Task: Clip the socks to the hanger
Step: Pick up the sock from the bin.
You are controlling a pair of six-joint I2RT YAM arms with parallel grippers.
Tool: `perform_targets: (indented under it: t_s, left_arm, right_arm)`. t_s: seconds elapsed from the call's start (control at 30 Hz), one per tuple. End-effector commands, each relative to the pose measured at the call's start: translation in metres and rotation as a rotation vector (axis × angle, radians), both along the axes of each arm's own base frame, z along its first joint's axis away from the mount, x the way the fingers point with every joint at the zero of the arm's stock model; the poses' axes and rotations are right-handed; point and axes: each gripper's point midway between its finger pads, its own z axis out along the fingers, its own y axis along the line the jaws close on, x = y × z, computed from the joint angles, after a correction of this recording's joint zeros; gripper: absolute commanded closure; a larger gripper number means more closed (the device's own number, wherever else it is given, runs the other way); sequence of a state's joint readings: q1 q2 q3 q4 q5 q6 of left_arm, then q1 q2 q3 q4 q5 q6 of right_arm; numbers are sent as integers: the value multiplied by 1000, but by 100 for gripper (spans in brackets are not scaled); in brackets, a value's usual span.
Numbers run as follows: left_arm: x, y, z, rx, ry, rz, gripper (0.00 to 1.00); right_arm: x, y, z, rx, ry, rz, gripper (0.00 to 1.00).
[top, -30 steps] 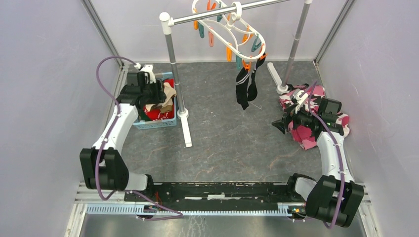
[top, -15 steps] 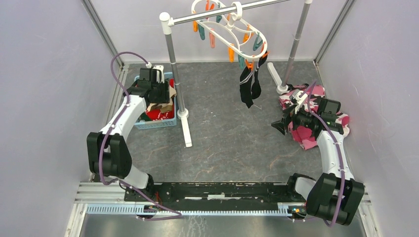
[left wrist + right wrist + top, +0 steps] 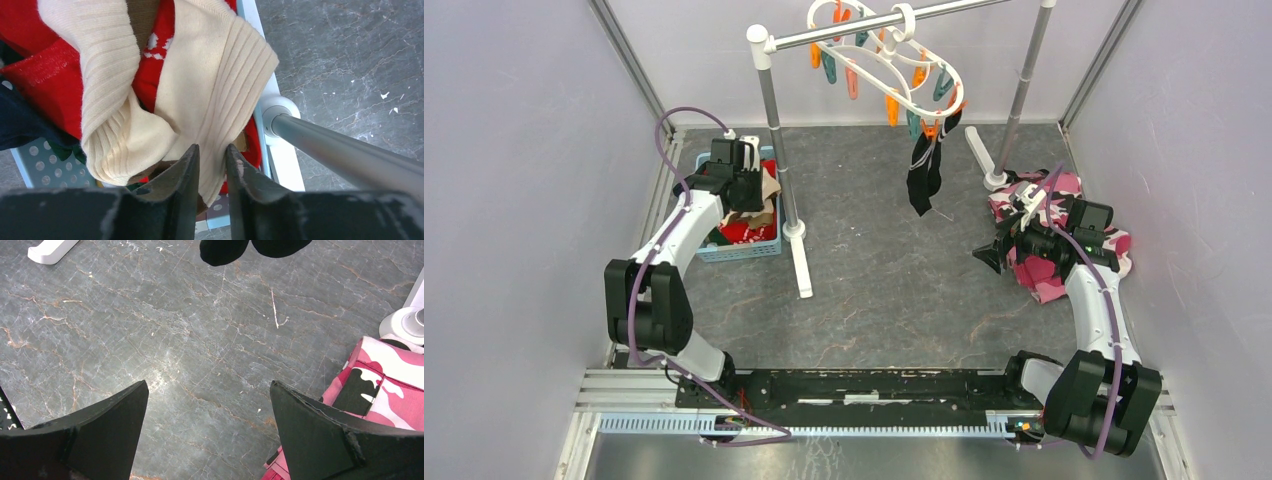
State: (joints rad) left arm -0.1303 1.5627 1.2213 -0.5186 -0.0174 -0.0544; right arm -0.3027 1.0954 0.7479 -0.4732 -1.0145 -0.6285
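My left gripper [image 3: 750,190] is over the blue basket [image 3: 746,252] at the back left. In the left wrist view my left gripper [image 3: 212,150] is shut on a fold of the ribbed beige sock [image 3: 200,85], which lies over a red sock with white pattern [image 3: 40,75] and a dark sock [image 3: 15,120]. The white oval hanger [image 3: 894,70] with orange and teal pins hangs from the rack bar. Two dark socks [image 3: 924,170] hang clipped to it. My right gripper [image 3: 989,255] is open and empty, low over the floor; its wrist view shows the sock toes [image 3: 225,250].
The silver rack's left pole [image 3: 776,130] stands right beside the basket, and it also shows in the left wrist view [image 3: 340,155]. The right pole [image 3: 1022,90] and its foot stand at the back right. A pink camouflage cloth [image 3: 1044,275] lies under my right arm.
My left arm has lowered the gripper and turned it slightly over the basket. The hanger and dark socks swing a little. The right arm has not moved.
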Motion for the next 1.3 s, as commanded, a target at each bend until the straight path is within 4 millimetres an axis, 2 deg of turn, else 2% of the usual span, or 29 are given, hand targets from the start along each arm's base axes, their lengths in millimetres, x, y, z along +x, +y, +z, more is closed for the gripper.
perform_targets:
  t_s: [0.0, 0.17, 0.47, 0.63, 0.73, 0.87, 1.07, 1.27]
  left_arm:
    - [4, 1, 2, 25, -16, -40, 76]
    - [3, 4, 10, 33, -39, -29, 97]
    - [0, 19, 45, 72, -190, 33, 98]
    - [-4, 30, 89, 86, -348, 91, 98]
    - [-13, 36, 125, 64, -480, 134, 98]
    - [-26, 41, 161, 35, -606, 174, 98]
    - [-50, 36, 193, -25, -702, 153, 98]
    - [-83, 41, 229, -24, -829, 145, 98]
  right_arm:
    - [6, 2, 15, -4, -50, 28, 2]
    - [5, 3, 15, -4, -51, 29, 2]
    - [5, 3, 15, -5, -50, 30, 2]
    - [5, 3, 15, -1, -50, 33, 2]
    - [5, 4, 15, -1, -54, 37, 2]
    - [4, 4, 15, 2, -54, 37, 2]
    - [4, 5, 15, 7, -54, 42, 2]
    - [2, 7, 17, 14, -64, 57, 2]
